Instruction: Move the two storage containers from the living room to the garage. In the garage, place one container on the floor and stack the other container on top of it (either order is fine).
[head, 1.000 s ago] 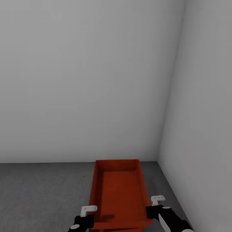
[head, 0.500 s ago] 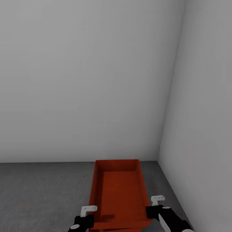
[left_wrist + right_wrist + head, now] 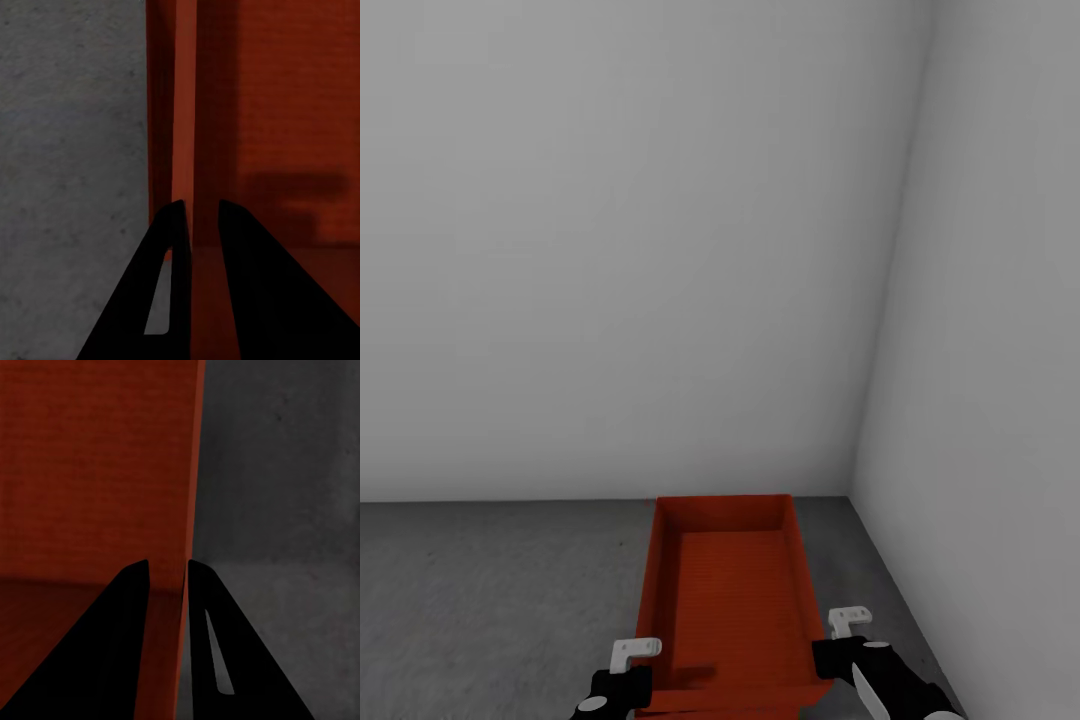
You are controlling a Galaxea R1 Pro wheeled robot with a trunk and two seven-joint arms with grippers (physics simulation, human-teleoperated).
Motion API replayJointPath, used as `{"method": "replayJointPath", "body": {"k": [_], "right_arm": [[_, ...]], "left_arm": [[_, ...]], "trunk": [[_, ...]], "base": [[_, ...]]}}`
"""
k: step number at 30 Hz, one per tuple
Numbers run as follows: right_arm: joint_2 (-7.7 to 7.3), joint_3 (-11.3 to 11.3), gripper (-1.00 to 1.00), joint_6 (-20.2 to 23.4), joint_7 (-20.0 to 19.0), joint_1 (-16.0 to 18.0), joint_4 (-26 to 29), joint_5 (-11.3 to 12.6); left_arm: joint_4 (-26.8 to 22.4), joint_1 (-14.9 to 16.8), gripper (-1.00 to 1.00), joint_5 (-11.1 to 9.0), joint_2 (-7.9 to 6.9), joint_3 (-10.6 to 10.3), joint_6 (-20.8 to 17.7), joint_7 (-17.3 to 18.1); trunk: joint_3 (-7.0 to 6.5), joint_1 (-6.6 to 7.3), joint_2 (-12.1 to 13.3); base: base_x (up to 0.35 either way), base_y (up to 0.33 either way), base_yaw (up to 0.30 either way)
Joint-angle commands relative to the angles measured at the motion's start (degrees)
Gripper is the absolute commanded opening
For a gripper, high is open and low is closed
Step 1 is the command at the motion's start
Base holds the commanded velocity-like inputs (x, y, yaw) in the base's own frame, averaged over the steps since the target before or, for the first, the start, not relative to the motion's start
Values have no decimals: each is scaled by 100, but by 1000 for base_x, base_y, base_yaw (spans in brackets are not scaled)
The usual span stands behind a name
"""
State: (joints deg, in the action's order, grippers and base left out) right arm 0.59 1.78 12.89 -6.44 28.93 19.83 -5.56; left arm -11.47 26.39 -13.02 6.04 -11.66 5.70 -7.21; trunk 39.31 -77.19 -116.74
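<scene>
An orange-red storage container [image 3: 730, 590] hangs low over the dark grey concrete floor [image 3: 490, 600] in the garage corner, its long side pointing away from me. My left gripper [image 3: 626, 682] is shut on its left wall [image 3: 184, 112], one finger inside and one outside. On the opposite wall [image 3: 193, 465] my right gripper [image 3: 838, 662] is shut the same way. Below the near end an orange-red strip [image 3: 720, 712] shows, seemingly the second container. I cannot tell whether the two touch.
Plain pale grey walls meet in a corner [image 3: 880, 350] just beyond and right of the container. The right wall [image 3: 980, 450] runs close along my right arm. Open concrete floor stretches away to the left.
</scene>
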Motion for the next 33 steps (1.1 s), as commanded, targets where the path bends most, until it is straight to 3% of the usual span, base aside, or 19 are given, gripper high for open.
{"method": "replayJointPath", "body": {"k": [1,8,14,21,33], "right_arm": [[-68,-20,-100,37,-272,-1,-5,28],[-68,-20,-100,38,-272,-1,-5,30],[-68,-20,-100,37,-276,-1,-5,29],[-68,-20,-100,38,-277,-1,-5,28],[-68,-20,-100,35,-274,-1,-5,28]], "left_arm": [[-22,6,-100,-25,-217,-84,203,-26],[-20,6,-100,-25,-217,-85,203,-26],[-20,5,-100,-25,-218,-84,203,-26],[-20,6,-100,-25,-218,-87,203,-24],[-21,7,-100,-25,-217,-83,203,-28]], "trunk": [[6,1,-3],[114,-131,-243],[114,-131,-243],[239,-284,-524],[239,-284,-524]], "base": [[0,0,0],[0,0,0],[0,0,0],[0,0,0],[0,0,0]]}}
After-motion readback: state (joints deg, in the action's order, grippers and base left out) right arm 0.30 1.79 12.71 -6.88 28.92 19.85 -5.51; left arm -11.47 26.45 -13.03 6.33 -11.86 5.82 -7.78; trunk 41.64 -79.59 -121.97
